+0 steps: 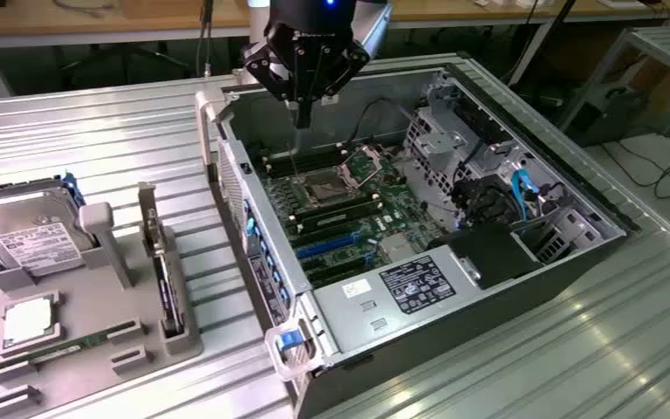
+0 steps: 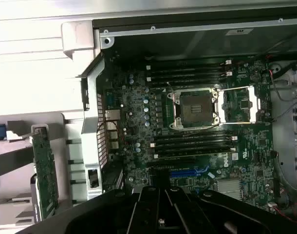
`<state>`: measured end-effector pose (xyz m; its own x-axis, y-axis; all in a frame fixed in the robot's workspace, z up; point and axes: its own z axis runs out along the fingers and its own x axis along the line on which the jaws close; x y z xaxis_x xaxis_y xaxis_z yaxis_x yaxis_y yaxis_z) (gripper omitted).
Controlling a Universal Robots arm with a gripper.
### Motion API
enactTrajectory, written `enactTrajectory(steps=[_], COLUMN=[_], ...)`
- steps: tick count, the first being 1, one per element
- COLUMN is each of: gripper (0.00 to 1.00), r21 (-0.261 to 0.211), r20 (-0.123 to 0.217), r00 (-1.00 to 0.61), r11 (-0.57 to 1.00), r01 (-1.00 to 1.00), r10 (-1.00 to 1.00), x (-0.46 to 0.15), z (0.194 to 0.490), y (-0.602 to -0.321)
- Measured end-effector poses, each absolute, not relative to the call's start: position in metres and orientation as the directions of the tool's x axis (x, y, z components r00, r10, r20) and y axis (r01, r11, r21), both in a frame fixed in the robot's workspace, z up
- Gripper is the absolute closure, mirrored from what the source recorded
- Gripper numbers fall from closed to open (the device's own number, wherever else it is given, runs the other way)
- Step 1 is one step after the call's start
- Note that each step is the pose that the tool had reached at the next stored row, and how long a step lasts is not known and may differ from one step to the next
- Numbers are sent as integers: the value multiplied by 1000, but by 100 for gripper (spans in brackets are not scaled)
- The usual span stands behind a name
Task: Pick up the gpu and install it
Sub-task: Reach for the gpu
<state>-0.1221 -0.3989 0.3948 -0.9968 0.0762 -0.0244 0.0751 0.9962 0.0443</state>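
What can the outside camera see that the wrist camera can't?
The exterior view adds the silver hard drive and the labelled power supply. The wrist view adds the metal port blocks on the motherboard's edge. Both share the open CPU socket, the blue slots and the gpu standing on edge in the grey holder.

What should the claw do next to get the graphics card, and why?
Probably move toward the exterior view's left: the claw hangs shut and empty over the open computer case, while the graphics card stands upright in the grey tray, untouched.
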Motion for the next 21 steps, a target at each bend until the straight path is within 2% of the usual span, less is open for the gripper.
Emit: enactTrajectory(steps=[21], gripper=[89], r21=[44], r20=[-24], r00=[-997], r11=[996], r01=[75], r10=[76], x=[-136], z=[395], y=[-399])
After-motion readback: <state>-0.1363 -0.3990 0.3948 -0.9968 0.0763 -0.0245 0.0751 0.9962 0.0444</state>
